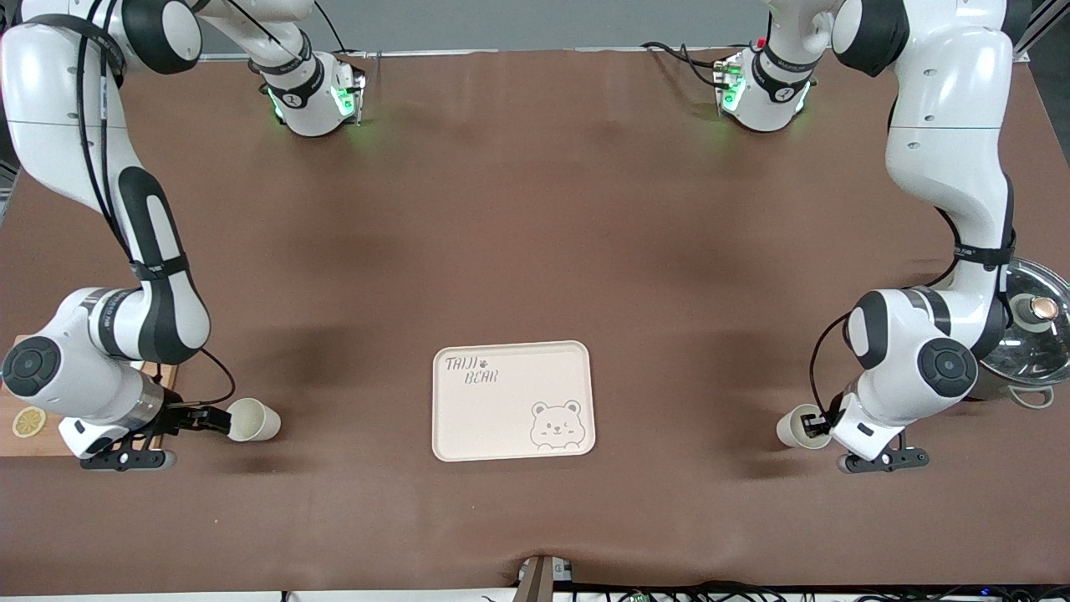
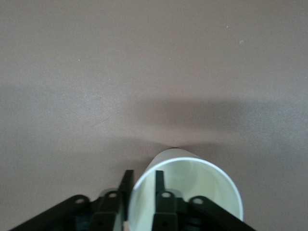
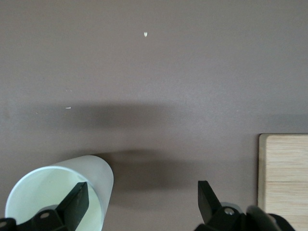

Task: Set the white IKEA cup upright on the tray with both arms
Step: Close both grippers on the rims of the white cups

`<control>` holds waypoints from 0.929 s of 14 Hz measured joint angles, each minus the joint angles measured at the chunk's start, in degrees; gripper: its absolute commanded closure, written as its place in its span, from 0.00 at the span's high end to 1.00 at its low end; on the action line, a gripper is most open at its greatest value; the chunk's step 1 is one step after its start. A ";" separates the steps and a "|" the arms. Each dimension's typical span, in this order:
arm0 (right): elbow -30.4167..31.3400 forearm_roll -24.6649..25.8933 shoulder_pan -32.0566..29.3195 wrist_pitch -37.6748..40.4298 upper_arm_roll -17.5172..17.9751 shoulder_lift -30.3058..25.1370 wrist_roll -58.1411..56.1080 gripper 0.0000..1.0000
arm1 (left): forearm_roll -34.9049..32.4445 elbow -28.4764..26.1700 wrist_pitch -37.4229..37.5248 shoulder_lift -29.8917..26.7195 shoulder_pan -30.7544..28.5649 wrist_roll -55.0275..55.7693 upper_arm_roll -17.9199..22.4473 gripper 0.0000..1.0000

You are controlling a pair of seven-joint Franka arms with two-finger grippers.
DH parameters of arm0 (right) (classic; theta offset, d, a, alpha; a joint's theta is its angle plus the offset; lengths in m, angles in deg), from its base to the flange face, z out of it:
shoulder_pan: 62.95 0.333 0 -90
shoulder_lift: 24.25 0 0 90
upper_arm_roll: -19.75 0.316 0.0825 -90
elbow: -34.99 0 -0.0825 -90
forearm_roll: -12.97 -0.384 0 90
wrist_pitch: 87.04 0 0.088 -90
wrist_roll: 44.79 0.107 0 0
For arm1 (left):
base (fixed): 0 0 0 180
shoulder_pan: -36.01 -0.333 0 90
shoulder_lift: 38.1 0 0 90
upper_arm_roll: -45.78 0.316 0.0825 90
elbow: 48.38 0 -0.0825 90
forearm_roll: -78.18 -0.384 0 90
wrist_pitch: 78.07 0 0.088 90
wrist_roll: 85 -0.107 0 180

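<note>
Two white cups stand upright on the brown table. The cream "TAIJI BEAR" tray (image 1: 512, 401) lies between them and holds nothing. My left gripper (image 1: 812, 424) is closing on the rim of the cup (image 1: 794, 426) at the left arm's end of the table. In the left wrist view one finger of the left gripper (image 2: 143, 185) is inside that cup (image 2: 202, 187) and one is outside. My right gripper (image 1: 213, 418) is open at the mouth of the other cup (image 1: 253, 420). In the right wrist view one finger of the right gripper (image 3: 142, 199) is over the mouth of this cup (image 3: 91, 171); the other is well apart over bare table.
A wooden cutting board (image 1: 21, 447) with a lemon slice (image 1: 29, 422) lies under the right arm's wrist; it also shows in the right wrist view (image 3: 284, 178). A pot with a glass lid (image 1: 1032, 330) stands beside the left arm.
</note>
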 measured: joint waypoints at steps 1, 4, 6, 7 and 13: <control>0.00 0.00 0.03 -0.14 0.07 0.34 0.00 1.00 | 0.00 0.00 -0.03 0.00 0.01 0.00 0.00 0.00; -0.02 0.00 0.25 -0.35 0.24 1.01 0.00 1.00 | 0.00 0.13 -0.28 -0.15 0.08 0.13 -0.02 0.00; -0.02 -0.01 0.57 -1.36 0.38 1.81 0.00 1.00 | 0.00 0.27 -0.47 -0.35 0.31 1.90 -0.16 0.00; -0.03 -0.02 0.82 -2.08 0.46 2.17 0.00 1.00 | 0.00 0.50 -0.57 -0.41 0.54 3.13 -0.23 0.00; -0.18 -0.06 1.32 -2.55 0.47 2.55 0.02 0.34 | 0.01 4.69 0.31 -0.59 2.21 7.20 -0.34 0.00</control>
